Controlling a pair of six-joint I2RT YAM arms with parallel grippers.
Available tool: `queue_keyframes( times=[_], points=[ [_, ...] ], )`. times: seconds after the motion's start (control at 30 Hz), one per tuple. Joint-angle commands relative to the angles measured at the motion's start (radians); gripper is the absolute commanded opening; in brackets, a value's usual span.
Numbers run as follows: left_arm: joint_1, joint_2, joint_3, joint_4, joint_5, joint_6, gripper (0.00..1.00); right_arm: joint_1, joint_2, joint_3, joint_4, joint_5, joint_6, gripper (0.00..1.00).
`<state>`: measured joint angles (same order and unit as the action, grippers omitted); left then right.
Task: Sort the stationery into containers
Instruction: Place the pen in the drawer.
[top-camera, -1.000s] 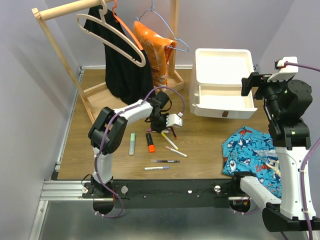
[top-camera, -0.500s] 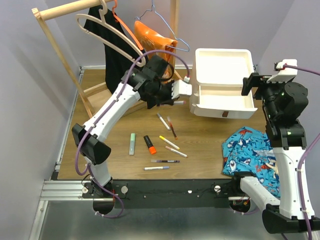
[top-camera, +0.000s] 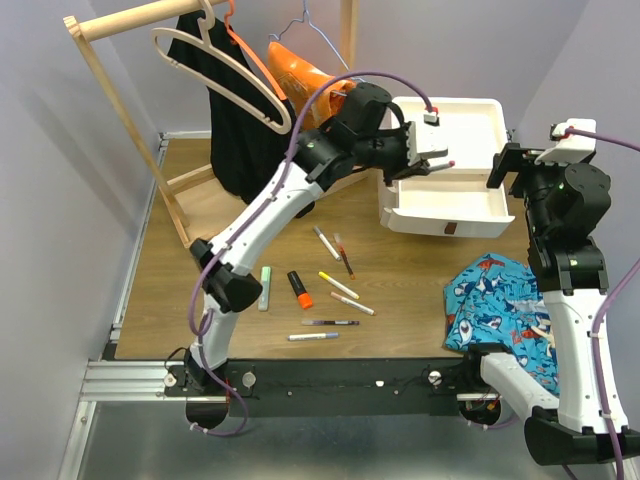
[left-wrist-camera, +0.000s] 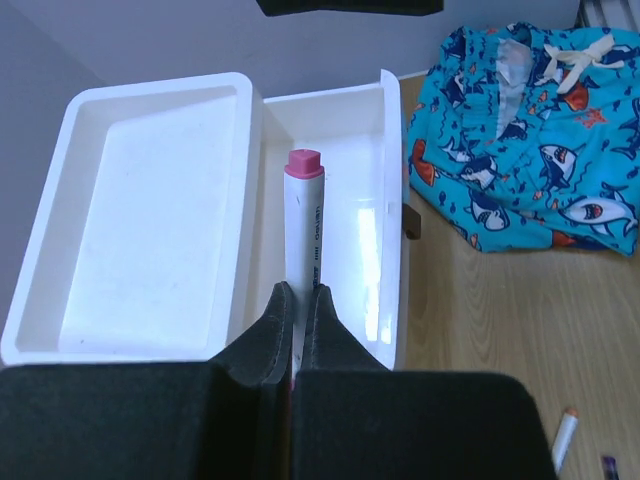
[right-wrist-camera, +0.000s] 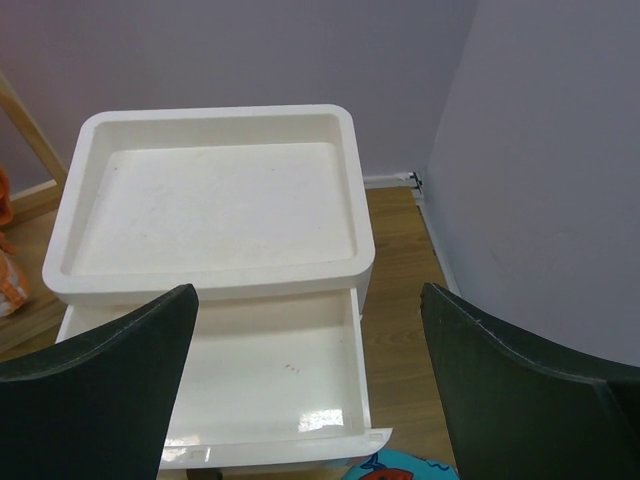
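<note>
Left arm (top-camera: 268, 203) stretched far forward, left gripper (left-wrist-camera: 297, 305) clamped on a pen (left-wrist-camera: 303, 215); right arm (top-camera: 572, 262) raised, right gripper (right-wrist-camera: 308, 300) spread wide

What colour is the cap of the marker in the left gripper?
Pink. The marker shows best in the left wrist view.

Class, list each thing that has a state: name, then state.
White plastic drawer unit: top drawer pulled open, nothing seen inside.
Pink-capped white marker: held over the open drawer.
Left gripper: shut on the marker.
Right gripper: open, empty.
Pens on the wooden table: lying loose.
</note>
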<state>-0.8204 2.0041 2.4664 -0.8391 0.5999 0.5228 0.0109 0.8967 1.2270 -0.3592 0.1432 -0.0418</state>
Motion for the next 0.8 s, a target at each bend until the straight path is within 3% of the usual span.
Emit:
queue_keyframes(
  times=[0.0,0.27,0.3,0.33,0.37,0.43,0.53,0.63,0.73,0.77],
  points=[
    [-0.028,0.116,0.048,0.147,0.032,-0.113,0.0,-0.005,-0.007,-0.009,0.016,0.058,-0.021,1.0],
    [-0.037,0.223,0.071,0.186,-0.02,-0.153,0.0,-0.026,-0.022,-0.021,-0.003,0.064,-0.023,1.0],
    [-0.037,0.222,0.063,0.19,-0.031,-0.146,0.04,-0.028,-0.022,-0.023,-0.001,0.064,-0.023,1.0],
    [-0.039,0.219,0.056,0.196,-0.051,-0.138,0.32,-0.028,-0.022,-0.023,0.002,0.062,-0.021,1.0],
    [-0.037,0.2,0.028,0.21,-0.061,-0.136,0.44,-0.028,-0.022,-0.024,0.003,0.061,-0.02,1.0],
    [-0.039,0.17,0.005,0.254,-0.09,-0.118,0.57,-0.028,-0.021,-0.027,0.006,0.053,-0.017,1.0],
    [-0.037,0.098,-0.011,0.278,-0.133,-0.106,0.69,-0.028,-0.018,-0.03,0.016,0.05,-0.013,1.0],
    [-0.036,-0.017,-0.079,0.27,-0.178,-0.077,0.74,-0.029,-0.019,-0.044,0.028,0.042,-0.009,1.0],
    [-0.031,-0.177,-0.252,0.24,-0.221,-0.066,0.73,-0.029,-0.022,-0.053,0.026,0.032,-0.006,1.0],
    [-0.028,-0.27,-0.374,0.218,-0.222,-0.046,0.72,-0.029,-0.027,-0.057,0.025,0.029,-0.007,1.0]
  ],
)
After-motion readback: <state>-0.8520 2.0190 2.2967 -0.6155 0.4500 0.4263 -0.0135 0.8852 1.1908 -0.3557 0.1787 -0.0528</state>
